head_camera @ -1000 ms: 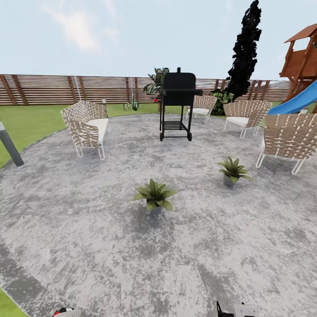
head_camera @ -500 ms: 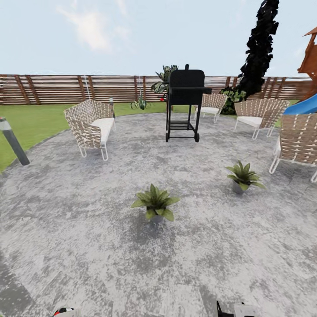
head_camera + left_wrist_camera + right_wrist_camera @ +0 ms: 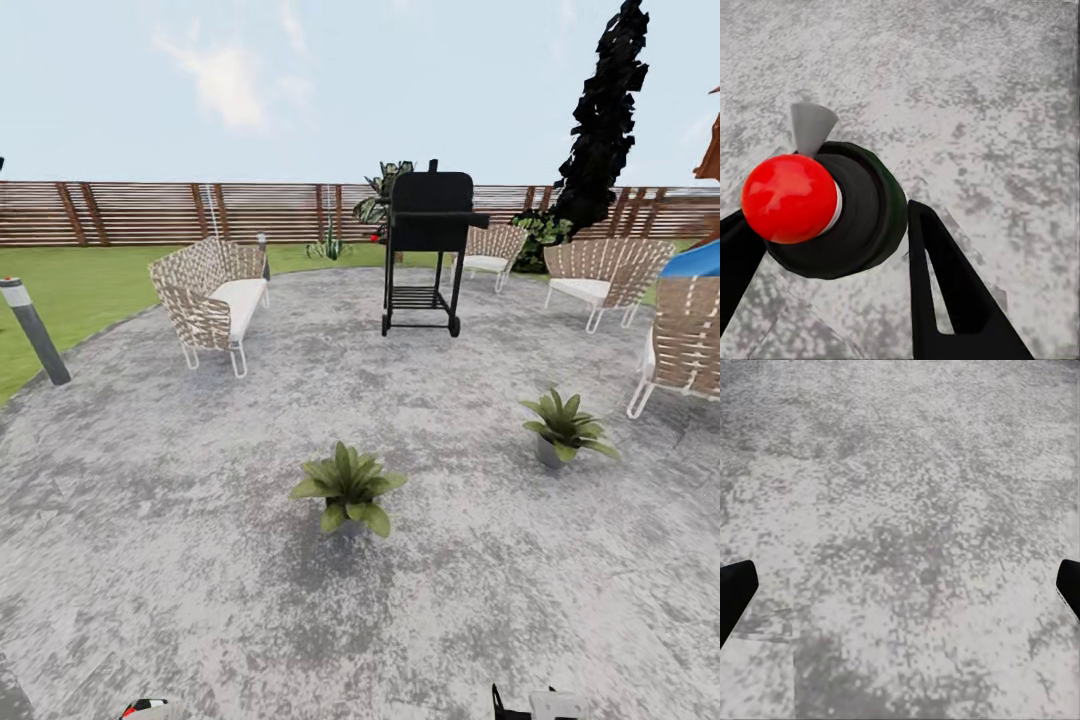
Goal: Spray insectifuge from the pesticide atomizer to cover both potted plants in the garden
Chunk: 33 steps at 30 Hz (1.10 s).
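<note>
My left tool (image 3: pixel 832 247) grips the pesticide atomizer (image 3: pixel 825 206); my right tool (image 3: pixel 900 585) hangs spread wide over grey paving (image 3: pixel 907 472), two potted plants (image 3: pixel 345 488) ahead.

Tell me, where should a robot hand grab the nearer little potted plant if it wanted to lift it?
Probably by the small grey pot, low down, coming in from the side. On the nearer potted plant the broad leaves spread out over the pot and hide most of it, so a grab from above would likely squash leaves.
</note>
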### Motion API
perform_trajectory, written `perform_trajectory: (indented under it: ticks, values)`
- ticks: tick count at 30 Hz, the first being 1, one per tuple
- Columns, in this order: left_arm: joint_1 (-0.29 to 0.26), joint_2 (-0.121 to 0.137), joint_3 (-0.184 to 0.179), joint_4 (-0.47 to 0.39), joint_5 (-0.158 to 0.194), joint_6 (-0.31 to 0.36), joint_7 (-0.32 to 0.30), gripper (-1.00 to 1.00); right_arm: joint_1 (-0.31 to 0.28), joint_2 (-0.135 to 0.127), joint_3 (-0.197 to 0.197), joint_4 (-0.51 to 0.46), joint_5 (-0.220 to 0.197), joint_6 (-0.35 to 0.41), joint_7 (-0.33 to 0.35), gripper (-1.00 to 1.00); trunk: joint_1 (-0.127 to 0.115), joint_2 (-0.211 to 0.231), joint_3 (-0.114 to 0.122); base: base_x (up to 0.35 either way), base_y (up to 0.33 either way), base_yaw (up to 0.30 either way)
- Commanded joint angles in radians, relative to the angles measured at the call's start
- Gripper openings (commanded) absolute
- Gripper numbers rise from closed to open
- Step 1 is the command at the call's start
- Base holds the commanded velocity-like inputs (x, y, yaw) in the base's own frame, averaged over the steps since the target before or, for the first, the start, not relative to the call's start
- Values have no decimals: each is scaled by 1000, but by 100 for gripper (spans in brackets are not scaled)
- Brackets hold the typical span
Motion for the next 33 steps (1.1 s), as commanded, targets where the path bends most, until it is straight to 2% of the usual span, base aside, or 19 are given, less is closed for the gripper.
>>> perform_trajectory:
  ticks: [1,11,25,33]
  values:
    - [-1,0,0,1,-6,-3,6,-100,-1,0,1,1,3,-2,-4,100,0,0,-1,265,-167,1]
    - [-1,0,0,1,-6,-3,6,-100,-1,0,1,1,3,-3,-4,100,0,0,-1,210,-199,18]
    - [-1,0,0,1,-6,-3,6,-100,-1,0,1,1,3,-3,-4,100,0,0,-1,155,-235,230]
    - [-1,0,1,1,-6,-3,6,-100,-1,0,0,1,3,-2,-4,100,0,0,-1,95,-260,50]
